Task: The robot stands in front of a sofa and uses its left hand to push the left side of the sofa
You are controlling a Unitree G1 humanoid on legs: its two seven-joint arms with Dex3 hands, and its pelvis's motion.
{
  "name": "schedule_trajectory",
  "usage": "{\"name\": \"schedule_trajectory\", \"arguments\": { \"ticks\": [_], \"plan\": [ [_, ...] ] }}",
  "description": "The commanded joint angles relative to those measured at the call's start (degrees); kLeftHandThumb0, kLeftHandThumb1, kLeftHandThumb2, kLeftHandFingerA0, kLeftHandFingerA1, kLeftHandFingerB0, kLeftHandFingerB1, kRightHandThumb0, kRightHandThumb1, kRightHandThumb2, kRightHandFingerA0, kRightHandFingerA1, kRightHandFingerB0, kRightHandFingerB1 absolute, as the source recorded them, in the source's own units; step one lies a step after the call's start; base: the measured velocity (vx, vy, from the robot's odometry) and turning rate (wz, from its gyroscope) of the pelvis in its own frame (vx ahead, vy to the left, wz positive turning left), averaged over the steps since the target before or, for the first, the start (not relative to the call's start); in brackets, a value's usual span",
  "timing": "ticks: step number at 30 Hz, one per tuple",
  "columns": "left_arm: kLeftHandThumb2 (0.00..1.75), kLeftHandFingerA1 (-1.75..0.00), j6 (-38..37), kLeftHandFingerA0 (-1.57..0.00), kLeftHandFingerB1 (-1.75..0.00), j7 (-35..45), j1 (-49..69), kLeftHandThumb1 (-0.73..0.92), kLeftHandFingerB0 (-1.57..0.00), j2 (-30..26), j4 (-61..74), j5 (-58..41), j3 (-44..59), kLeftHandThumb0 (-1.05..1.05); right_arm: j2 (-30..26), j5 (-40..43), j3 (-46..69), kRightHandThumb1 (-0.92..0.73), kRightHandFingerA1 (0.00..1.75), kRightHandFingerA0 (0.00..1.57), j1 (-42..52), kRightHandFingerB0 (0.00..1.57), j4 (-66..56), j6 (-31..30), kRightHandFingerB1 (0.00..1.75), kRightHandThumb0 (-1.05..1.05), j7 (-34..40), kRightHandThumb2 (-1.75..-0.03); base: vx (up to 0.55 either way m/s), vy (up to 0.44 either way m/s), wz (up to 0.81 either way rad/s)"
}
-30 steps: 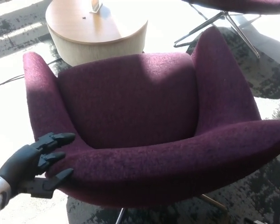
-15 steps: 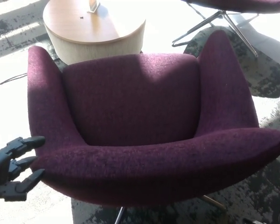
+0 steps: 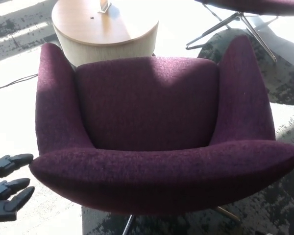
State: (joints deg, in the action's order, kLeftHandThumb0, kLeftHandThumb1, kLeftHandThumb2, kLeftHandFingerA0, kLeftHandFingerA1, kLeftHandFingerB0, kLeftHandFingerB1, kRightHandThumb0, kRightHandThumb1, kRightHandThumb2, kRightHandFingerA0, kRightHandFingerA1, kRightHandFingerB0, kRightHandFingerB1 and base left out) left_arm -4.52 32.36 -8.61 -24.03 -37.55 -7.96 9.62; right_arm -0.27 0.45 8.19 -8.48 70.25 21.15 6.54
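The purple sofa [image 3: 152, 122] lies widest left to right, its seat facing the round table [image 3: 105, 29], while the left hand [image 3: 10, 188], fingers apart, hangs just beside its left corner.

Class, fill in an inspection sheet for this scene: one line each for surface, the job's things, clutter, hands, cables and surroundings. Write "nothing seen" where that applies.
Surface: pale floor in bright sunlight, with a dark patterned carpet to the right and under the sofa.
Job's things: purple sofa, a single-seat armchair on thin metal legs, nothing on its seat.
Clutter: small object on the round wooden table; too small to identify.
Hands: left hand at the lower left, fingers apart, just clear of the sofa's left side, holding nothing; right hand not in view.
Cables: one dark cable on the floor left of the sofa.
Surroundings: second chair with metal legs, top right.
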Motion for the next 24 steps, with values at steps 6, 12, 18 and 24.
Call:
{"name": "schedule_trajectory", "arguments": {
  "ticks": [6,12,18,24],
  "plan": [
    [1.19,-0.50,-7.4,0.00,-0.45,-7.7,18.8,0.66,-0.09,10.2,10.1,-6.1,12.3,-0.80,-0.1,0.9,1.2,-0.86,0.45,0.59,1.9,0.48,0.2,0.8,0.35,-0.72,-2.3,-0.67,0.00,0.000,0.00],
    [0.69,-0.48,-14.1,-0.15,-0.43,-10.5,24.8,0.90,-0.12,12.2,4.3,-0.5,10.1,-0.77,0.0,-0.8,-0.3,-0.87,0.41,0.57,3.2,0.52,0.3,0.9,0.36,-0.72,-0.5,-0.67,0.00,0.000,0.00],
    [1.10,-0.57,-18.3,-0.21,-0.50,-10.9,23.2,0.66,-0.07,11.3,-6.9,2.1,6.7,-0.84,-0.1,-2.0,-2.0,-0.88,0.40,0.55,4.1,0.53,0.4,1.6,0.36,-0.72,0.8,-0.68,0.00,0.000,0.00],
    [1.07,-0.53,-19.1,-0.13,-0.47,-9.0,22.9,0.61,-0.02,11.0,-11.7,0.7,5.8,-0.71,-0.3,-2.2,-2.6,-0.88,0.43,0.57,5.1,0.55,0.3,2.0,0.37,-0.71,0.3,-0.67,0.00,0.000,0.00]
  ]
}}
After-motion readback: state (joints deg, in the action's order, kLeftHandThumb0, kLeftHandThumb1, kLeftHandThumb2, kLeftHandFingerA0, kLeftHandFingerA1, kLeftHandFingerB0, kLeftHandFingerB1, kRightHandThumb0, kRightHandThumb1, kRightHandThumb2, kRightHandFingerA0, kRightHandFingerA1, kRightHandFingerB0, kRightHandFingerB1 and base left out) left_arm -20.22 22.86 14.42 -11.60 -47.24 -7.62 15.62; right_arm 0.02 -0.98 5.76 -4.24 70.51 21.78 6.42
